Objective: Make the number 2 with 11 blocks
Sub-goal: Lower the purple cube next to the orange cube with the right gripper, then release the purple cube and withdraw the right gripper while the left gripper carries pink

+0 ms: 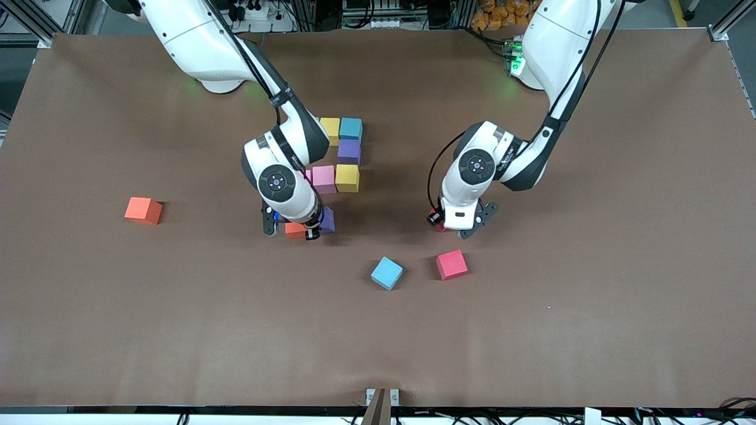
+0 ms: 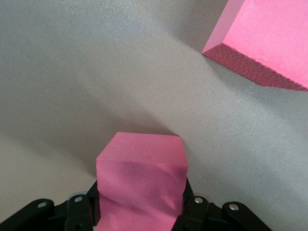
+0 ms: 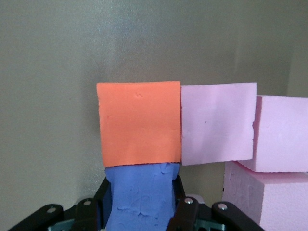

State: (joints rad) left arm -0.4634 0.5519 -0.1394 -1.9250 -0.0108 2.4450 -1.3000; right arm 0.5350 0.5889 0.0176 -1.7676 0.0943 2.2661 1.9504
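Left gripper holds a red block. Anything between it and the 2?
Only bare table lies between the red block and the number 2, but the right gripper, shut on a blue block, occupies its nearest row.

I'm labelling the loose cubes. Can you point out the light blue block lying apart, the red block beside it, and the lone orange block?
light blue block (image 1: 387, 273): front view, top face.
red block (image 1: 452, 264): front view, top face.
orange block (image 1: 142, 209): front view, top face.

yellow block (image 1: 329, 127) (image 1: 347, 177): 2
light blue block (image 1: 351, 128) (image 1: 387, 273): 2
purple block (image 1: 349, 151) (image 1: 328, 219): 2
pink block (image 1: 323, 179) (image 1: 307, 175): 2, one partly hidden
orange block (image 1: 143, 210) (image 1: 293, 229): 2
red block (image 1: 452, 264) (image 2: 139, 183): 2
blocks total: 12 seen
gripper: 2, left gripper (image 1: 453, 229), right gripper (image 1: 290, 232)
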